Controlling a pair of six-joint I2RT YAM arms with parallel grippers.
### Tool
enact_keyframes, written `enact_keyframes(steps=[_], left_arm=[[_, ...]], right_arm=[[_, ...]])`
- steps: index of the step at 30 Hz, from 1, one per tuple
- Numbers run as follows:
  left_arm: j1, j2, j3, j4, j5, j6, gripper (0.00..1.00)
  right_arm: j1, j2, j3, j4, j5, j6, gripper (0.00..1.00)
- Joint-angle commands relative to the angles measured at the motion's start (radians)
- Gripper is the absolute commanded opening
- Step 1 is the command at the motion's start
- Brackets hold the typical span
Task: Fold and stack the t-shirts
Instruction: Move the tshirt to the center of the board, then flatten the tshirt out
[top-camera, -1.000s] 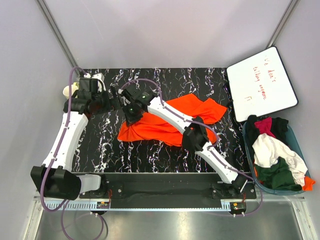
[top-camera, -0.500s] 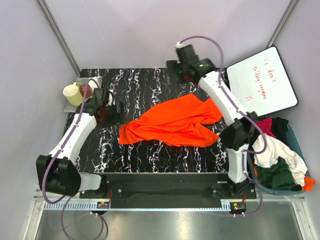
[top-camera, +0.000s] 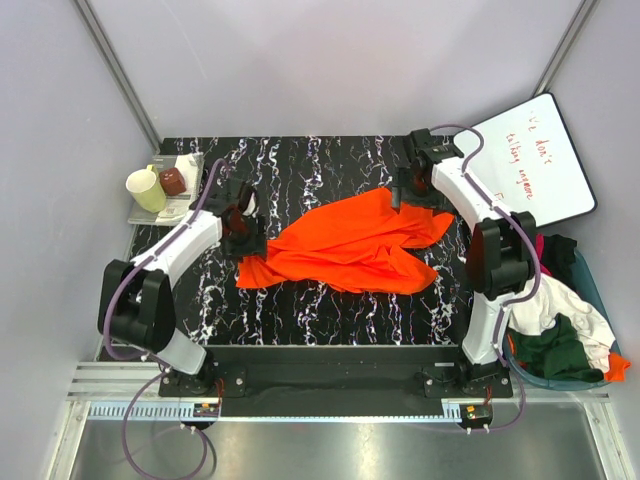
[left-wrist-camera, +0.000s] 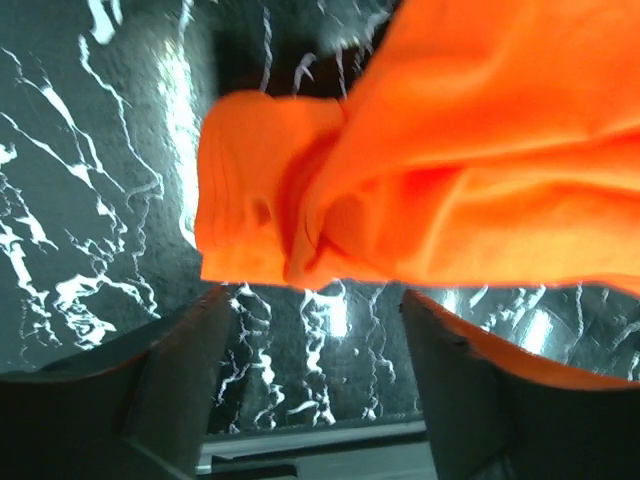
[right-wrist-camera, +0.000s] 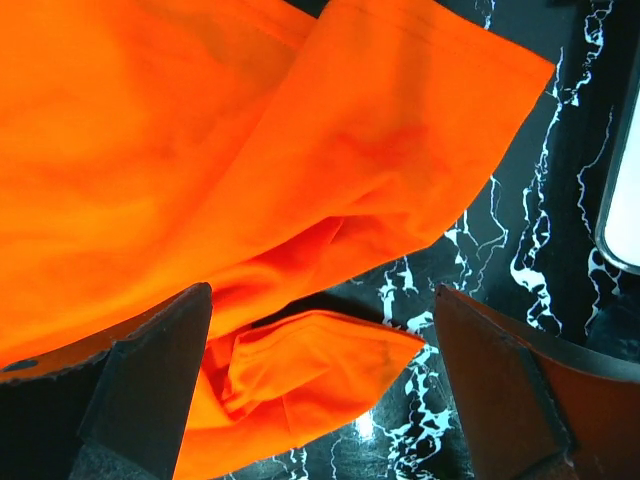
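Observation:
One bright orange t-shirt (top-camera: 345, 245) lies crumpled across the middle of the black marbled table (top-camera: 300, 300). My left gripper (top-camera: 243, 232) hovers at its left edge, open. In the left wrist view the bunched orange cloth (left-wrist-camera: 480, 150) lies just beyond the left gripper (left-wrist-camera: 318, 330), with only table between the jaws. My right gripper (top-camera: 402, 192) is over the shirt's far right corner, open. The right wrist view shows the right gripper (right-wrist-camera: 320, 370) astride an orange sleeve flap (right-wrist-camera: 300, 375) without touching it. More t-shirts, white (top-camera: 545, 300), dark green (top-camera: 555, 350), magenta (top-camera: 530, 250) and black (top-camera: 505, 258), fill a bin.
The blue bin (top-camera: 597, 285) stands off the table's right edge. A white board with red writing (top-camera: 525, 160) lies at the back right, close to the right arm. A yellow cup (top-camera: 147, 190) and a brown object (top-camera: 173, 181) sit on a tray at the back left.
My right arm swung from the shirt's left side to its far right corner and opened. The left arm came in to the shirt's left edge. The shirt lies spread about as before.

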Motion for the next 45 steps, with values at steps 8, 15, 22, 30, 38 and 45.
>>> enact_keyframes(steps=[8,15,22,30,38,45], left_arm=[[-0.001,0.165,0.122,0.033,-0.100,-0.023,0.00],[-0.001,0.169,0.157,0.022,-0.125,-0.011,0.00],[-0.001,0.100,0.196,-0.007,-0.202,-0.001,0.00],[0.004,0.053,0.308,-0.057,-0.318,0.000,0.00],[0.021,-0.074,0.493,-0.090,-0.455,-0.030,0.00],[0.027,-0.214,0.546,-0.087,-0.458,-0.007,0.00]], right_arm=[[-0.030,0.179,0.076,0.084,-0.126,0.029,0.97],[-0.030,0.288,0.102,0.086,-0.197,0.020,0.93],[-0.030,0.288,0.122,0.116,-0.281,0.029,0.00],[-0.029,0.121,0.210,0.118,-0.204,-0.017,0.00],[-0.030,-0.106,0.325,0.119,-0.112,-0.060,0.00],[-0.030,-0.316,0.224,0.159,-0.141,-0.056,0.00]])
